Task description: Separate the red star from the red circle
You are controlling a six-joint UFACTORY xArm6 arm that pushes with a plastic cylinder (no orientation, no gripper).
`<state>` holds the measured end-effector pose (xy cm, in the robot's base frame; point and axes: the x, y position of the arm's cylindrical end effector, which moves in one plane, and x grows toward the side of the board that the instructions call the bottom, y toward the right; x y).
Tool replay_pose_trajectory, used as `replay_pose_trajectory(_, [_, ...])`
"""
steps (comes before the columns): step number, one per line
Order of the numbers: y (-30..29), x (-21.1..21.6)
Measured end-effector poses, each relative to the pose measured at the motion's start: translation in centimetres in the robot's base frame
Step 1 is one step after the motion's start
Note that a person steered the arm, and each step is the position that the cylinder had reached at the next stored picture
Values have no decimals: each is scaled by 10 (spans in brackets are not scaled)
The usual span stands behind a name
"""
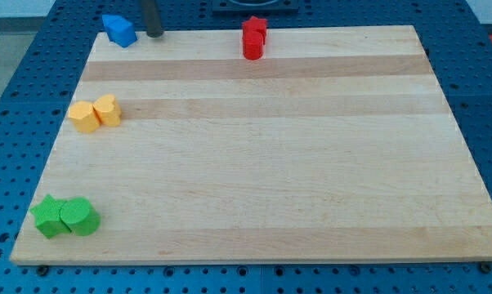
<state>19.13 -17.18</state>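
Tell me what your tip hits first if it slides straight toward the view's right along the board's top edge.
Probably the red pair: my tip sits just right of the blue block, and the red star touching the red circle lies rightward, though depth is uncertain.

My tip (154,35) sits at about eleven o'clock in the view, close to the top edge. The dark rod rises straight up from it and is cut off by the frame, so the arm above seems upright, though I cannot confirm it.
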Motion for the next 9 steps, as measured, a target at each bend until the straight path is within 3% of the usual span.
replay_pose_trajectory(3, [123, 1])
replay_pose_trajectory(6, [203, 4])
replay_pose_trajectory(9, [236, 51])
